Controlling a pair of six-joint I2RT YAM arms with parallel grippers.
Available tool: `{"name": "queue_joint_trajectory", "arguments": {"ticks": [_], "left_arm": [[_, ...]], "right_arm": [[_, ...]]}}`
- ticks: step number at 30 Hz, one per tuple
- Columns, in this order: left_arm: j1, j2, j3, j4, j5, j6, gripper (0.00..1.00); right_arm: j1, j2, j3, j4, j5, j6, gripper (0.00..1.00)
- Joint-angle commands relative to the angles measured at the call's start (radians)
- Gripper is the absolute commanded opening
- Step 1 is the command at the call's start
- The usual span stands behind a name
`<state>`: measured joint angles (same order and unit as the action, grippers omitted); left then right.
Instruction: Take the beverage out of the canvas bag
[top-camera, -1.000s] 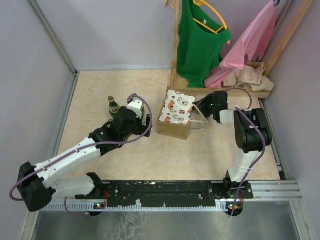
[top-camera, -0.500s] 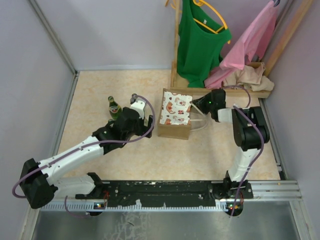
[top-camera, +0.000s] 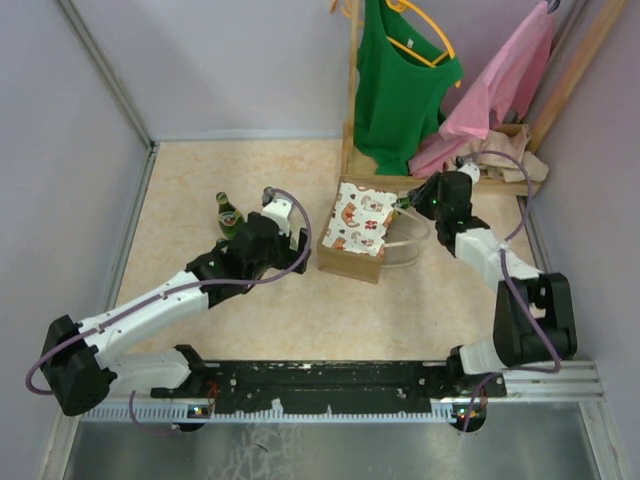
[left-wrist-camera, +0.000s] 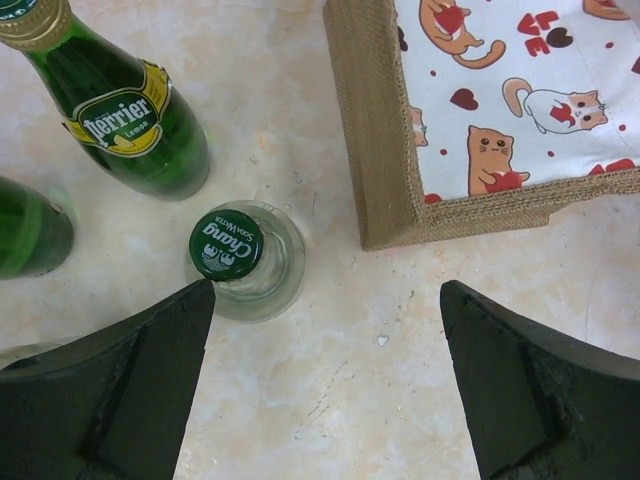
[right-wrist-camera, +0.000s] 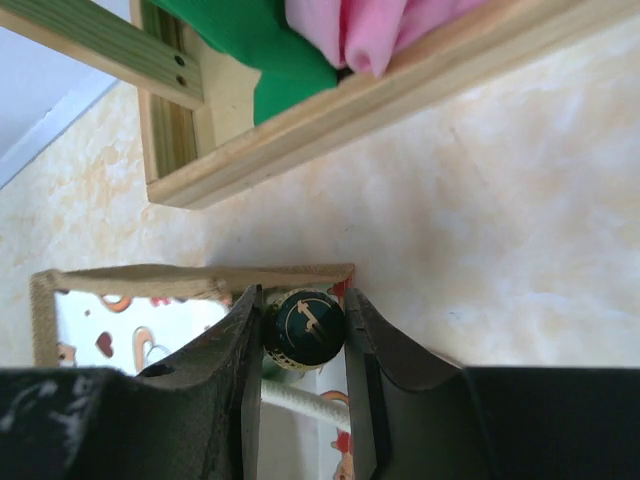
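Note:
The canvas bag (top-camera: 352, 240) stands mid-floor, tan with a white cat-print panel and white loop handles (top-camera: 406, 248). My right gripper (top-camera: 410, 203) is at the bag's right top edge. In the right wrist view it (right-wrist-camera: 303, 322) is shut on the dark gold-marked cap of a beverage bottle (right-wrist-camera: 304, 327) that stands just inside the bag's rim (right-wrist-camera: 190, 279); the bottle's body is hidden. My left gripper (top-camera: 287, 222) is open and empty just left of the bag (left-wrist-camera: 385, 130), above bare floor, its left finger (left-wrist-camera: 170, 330) beside a clear bottle with a green cap (left-wrist-camera: 228, 246).
A green Perrier bottle (left-wrist-camera: 125, 110) and another green bottle (left-wrist-camera: 25, 228) stand left of the bag; one shows in the top view (top-camera: 227, 213). A wooden clothes rack (top-camera: 440, 175) with green and pink garments stands close behind the bag and right gripper. Walls enclose the floor.
My right arm swung its elbow out to the right and its gripper rose at the bag's right edge. The bag tipped and shifted slightly right. The left arm barely moved.

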<state>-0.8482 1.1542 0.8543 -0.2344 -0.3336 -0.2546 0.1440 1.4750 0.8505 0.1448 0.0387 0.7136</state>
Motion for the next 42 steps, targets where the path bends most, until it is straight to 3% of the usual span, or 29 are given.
{"name": "queue_joint_trajectory", "arguments": {"ticks": [1, 14, 24, 42], "left_arm": [[0.0, 0.011, 0.025, 0.055, 0.03, -0.008, 1.0], [0.0, 0.009, 0.021, 0.08, 0.047, -0.016, 1.0], [0.001, -0.001, 0.009, 0.101, 0.082, -0.034, 1.0], [0.0, 0.051, 0.051, 0.128, 0.085, 0.009, 1.0]], "right_arm": [[0.0, -0.2, 0.08, 0.032, 0.089, -0.126, 0.0], [0.0, -0.466, 0.159, -0.13, 0.125, -0.292, 0.0], [0.0, -0.559, 0.221, -0.194, 0.068, -0.321, 0.0], [0.001, -0.649, 0.489, -0.345, -0.285, -0.286, 0.0]]}}
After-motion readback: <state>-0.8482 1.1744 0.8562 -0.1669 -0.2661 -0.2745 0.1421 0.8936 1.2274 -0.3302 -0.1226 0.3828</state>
